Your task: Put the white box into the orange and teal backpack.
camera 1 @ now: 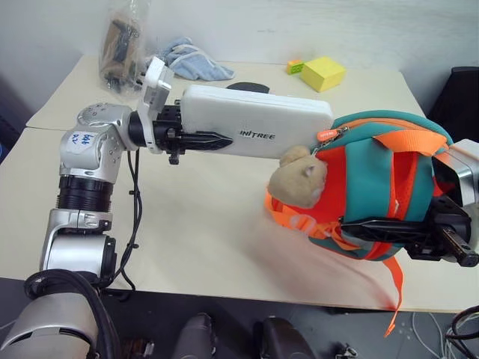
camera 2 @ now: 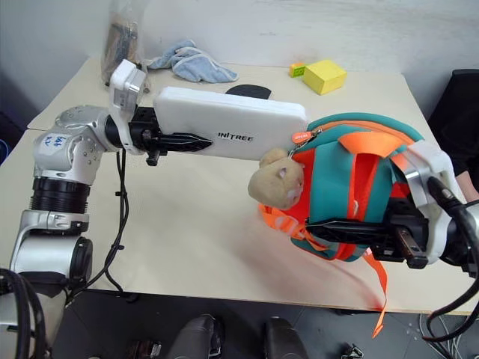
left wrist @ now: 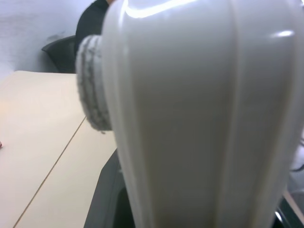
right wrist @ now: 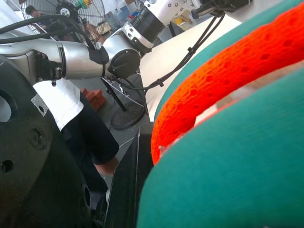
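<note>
The white box [camera 1: 254, 123] hangs level above the table, held at its left end by my left gripper [camera 1: 196, 134], which is shut on it. The box's right end touches the top of the orange and teal backpack [camera 1: 382, 187], beside the orange zipper pull. I cannot tell whether it is inside the opening. A tan plush toy [camera 1: 299, 179] hangs on the backpack's front. My right gripper [camera 1: 355, 226] is shut on the backpack's lower edge and holds it up over the table's front right corner. In the left wrist view the white box [left wrist: 199, 118] is very close. In the right wrist view the backpack [right wrist: 237, 95] is equally close.
At the table's far side lie a yellow block [camera 1: 323, 72], a small green and yellow block [camera 1: 295, 66], a blue cloth [camera 1: 191, 60], a plastic bag [camera 1: 120, 48] and a flat black item [camera 1: 247, 87]. A black chair [camera 1: 460, 97] stands at the right. A person [right wrist: 90, 137] stands nearby.
</note>
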You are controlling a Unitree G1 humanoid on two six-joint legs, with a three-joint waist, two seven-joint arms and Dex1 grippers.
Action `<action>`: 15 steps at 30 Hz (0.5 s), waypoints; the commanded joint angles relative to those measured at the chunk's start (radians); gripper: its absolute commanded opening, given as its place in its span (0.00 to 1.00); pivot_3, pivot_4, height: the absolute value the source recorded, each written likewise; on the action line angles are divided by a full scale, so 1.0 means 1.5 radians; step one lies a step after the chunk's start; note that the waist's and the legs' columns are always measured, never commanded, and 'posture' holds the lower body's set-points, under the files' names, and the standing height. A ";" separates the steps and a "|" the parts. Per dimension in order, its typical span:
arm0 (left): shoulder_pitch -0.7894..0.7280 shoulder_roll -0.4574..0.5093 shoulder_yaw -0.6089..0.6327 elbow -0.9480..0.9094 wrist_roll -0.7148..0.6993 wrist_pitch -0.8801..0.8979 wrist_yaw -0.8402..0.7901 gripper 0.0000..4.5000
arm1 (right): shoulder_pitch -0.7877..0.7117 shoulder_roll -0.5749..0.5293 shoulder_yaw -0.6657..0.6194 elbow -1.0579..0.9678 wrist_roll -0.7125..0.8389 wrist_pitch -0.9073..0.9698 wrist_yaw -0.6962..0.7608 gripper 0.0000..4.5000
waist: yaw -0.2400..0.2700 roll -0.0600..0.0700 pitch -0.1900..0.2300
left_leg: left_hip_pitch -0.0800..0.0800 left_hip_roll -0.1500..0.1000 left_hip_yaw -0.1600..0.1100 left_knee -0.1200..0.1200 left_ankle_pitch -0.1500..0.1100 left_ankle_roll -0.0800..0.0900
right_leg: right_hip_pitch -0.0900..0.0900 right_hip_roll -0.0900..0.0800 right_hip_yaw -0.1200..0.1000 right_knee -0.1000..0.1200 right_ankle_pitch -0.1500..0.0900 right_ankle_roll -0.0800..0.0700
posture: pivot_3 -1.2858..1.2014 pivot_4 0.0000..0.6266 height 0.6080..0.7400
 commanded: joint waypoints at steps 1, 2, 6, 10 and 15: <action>-0.043 -0.004 -0.017 0.026 0.021 -0.038 -0.047 0.29 | 0.009 0.002 -0.020 -0.018 -0.012 -0.014 0.007 0.01 | 0.000 0.000 0.000 | 0.000 0.000 0.000 0.000 0.000 0.000 | 0.000 0.000 0.000 0.000 0.000 0.000 | 0.52 0.24 1.00; -0.057 -0.006 -0.022 0.043 0.028 -0.047 -0.062 0.29 | 0.010 0.003 -0.017 -0.019 -0.019 -0.017 0.007 0.01 | 0.000 0.000 0.000 | -0.001 0.000 0.000 0.001 0.000 0.000 | 0.000 0.000 0.000 0.000 0.000 0.000 | 0.52 0.24 1.00; -0.107 -0.024 -0.056 0.107 0.067 -0.102 -0.109 0.29 | 0.005 0.009 0.000 -0.016 -0.041 -0.027 0.005 0.01 | 0.000 0.000 0.000 | -0.001 0.000 -0.001 0.001 0.000 0.000 | 0.000 0.000 -0.001 0.001 0.000 0.000 | 0.52 0.24 1.00; -0.143 -0.062 -0.094 0.161 0.105 -0.169 -0.117 0.29 | -0.003 0.017 0.027 -0.025 -0.062 -0.037 0.001 0.01 | 0.002 0.000 0.000 | -0.002 0.000 -0.002 0.002 0.000 0.001 | 0.000 0.000 -0.001 0.000 0.000 0.000 | 0.52 0.24 1.00; -0.187 -0.093 -0.099 0.232 0.129 -0.216 -0.109 0.29 | -0.014 0.027 0.059 -0.033 -0.089 -0.046 -0.007 0.01 | -0.001 0.000 0.001 | -0.003 0.000 -0.002 0.003 0.000 0.001 | -0.001 0.000 -0.002 0.001 0.000 0.000 | 0.52 0.24 1.00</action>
